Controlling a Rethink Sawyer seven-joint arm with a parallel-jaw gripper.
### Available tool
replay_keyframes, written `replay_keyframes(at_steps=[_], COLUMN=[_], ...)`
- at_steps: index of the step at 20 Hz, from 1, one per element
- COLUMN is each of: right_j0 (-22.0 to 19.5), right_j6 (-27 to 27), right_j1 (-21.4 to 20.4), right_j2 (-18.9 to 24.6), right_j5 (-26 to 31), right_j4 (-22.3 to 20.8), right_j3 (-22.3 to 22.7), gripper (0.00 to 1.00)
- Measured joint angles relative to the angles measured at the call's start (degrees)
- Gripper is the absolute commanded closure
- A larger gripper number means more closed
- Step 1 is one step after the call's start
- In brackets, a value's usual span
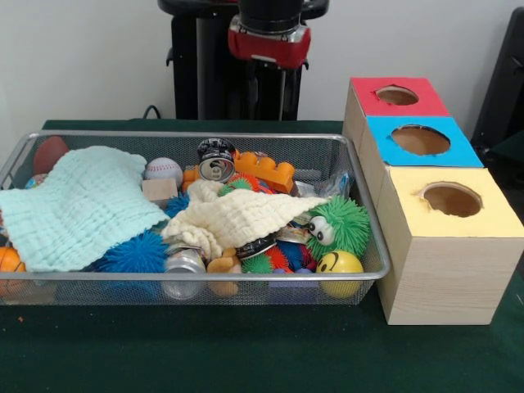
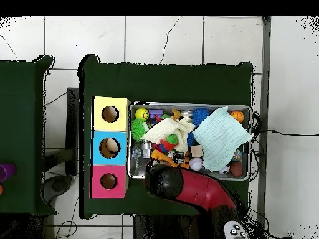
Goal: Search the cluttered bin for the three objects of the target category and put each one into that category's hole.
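The bin point(image 1: 196, 277) is a shallow silver wire mesh basket on the green table; it also shows in the overhead view point(image 2: 187, 104). It holds a mint cloth point(image 1: 78, 205), a cream cloth point(image 1: 237, 217), a green fuzzy toy with eyes point(image 1: 340, 225), a yellow smiley ball point(image 1: 340, 264), a blue spiky ball point(image 1: 135, 254), a baseball point(image 1: 164, 170), cans point(image 1: 216, 160), an orange brick point(image 1: 266, 170) and more toys partly hidden under the cloths. My arm's red and black end point(image 1: 268, 37) hangs above the bin's far side and, in the overhead view point(image 2: 163, 180), over its edge. The gripper itself is hidden.
Three wooden boxes with round holes stand in a row beside the bin: red top point(image 1: 368, 102), blue top point(image 1: 385, 151), yellow top point(image 1: 409, 217). In the overhead view they lie left of the bin point(image 2: 122, 147). A second green table point(image 2: 19, 124) stands further left.
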Motion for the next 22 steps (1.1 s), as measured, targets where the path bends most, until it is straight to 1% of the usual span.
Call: replay_keyframes(at_steps=[4,8,12,13,15,18,21,22], right_j0=[-1.76,-2.19,-2.2,-2.23,-2.23,-2.23,-2.23,-2.24], right_j6=[0.0,0.0,0.0,0.0,0.0,0.0,0.0,0.0], right_j1=[1.37,2.25,3.17,4.11,5.03,7.55,10.38,11.87], right_j2=[2.63,4.89,6.26,6.84,7.13,7.43,7.54,7.55], right_j5=[-0.52,-0.52,-0.57,-0.67,-1.04,-2.72,-5.42,-7.12], right_j4=[-4.13,-7.66,-9.68,-10.67,-11.3,-12.63,-14.03,-14.61], right_j3=[0.05,0.07,0.02,-0.03,-0.12,-0.44,-0.75,-0.82], gripper=[0.0,0.0,0.0,0.0,0.0,0.0,0.0,0.0])
